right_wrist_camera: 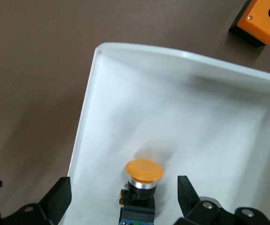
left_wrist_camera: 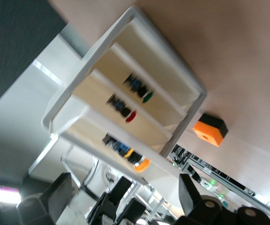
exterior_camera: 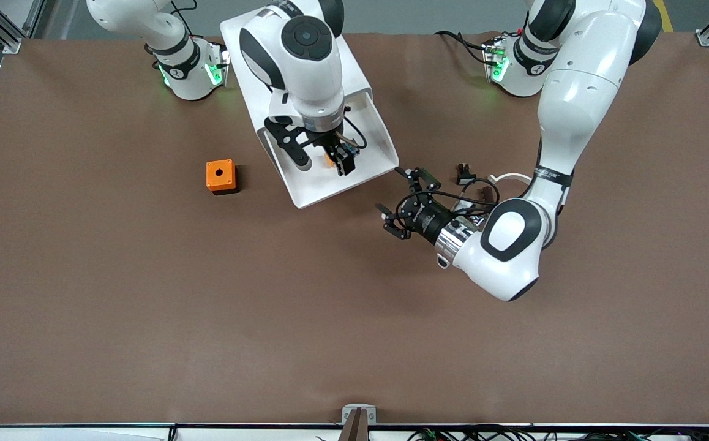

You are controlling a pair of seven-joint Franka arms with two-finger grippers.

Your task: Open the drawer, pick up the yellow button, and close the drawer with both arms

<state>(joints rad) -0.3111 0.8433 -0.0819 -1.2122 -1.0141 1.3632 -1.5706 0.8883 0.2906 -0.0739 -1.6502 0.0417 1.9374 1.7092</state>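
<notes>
The drawer [exterior_camera: 324, 191] is pulled out of the white cabinet [exterior_camera: 354, 67] toward the front camera. The button [exterior_camera: 329, 160] lies in it, with a yellow-orange cap and a dark body. My right gripper [exterior_camera: 324, 160] is above the drawer, open, with one finger on each side of the button [right_wrist_camera: 142, 176] and not touching it. My left gripper [exterior_camera: 400, 202] is open and empty, high over the table beside the drawer's corner, toward the left arm's end. The left wrist view shows the drawer [left_wrist_camera: 163, 166] and the button [left_wrist_camera: 142, 164].
An orange box with a hole [exterior_camera: 220, 176] stands on the table toward the right arm's end, beside the drawer. A small black part [exterior_camera: 465, 177] lies by the left arm. Lower drawers hold a red-capped button [left_wrist_camera: 125, 112] and a green-capped button [left_wrist_camera: 142, 91].
</notes>
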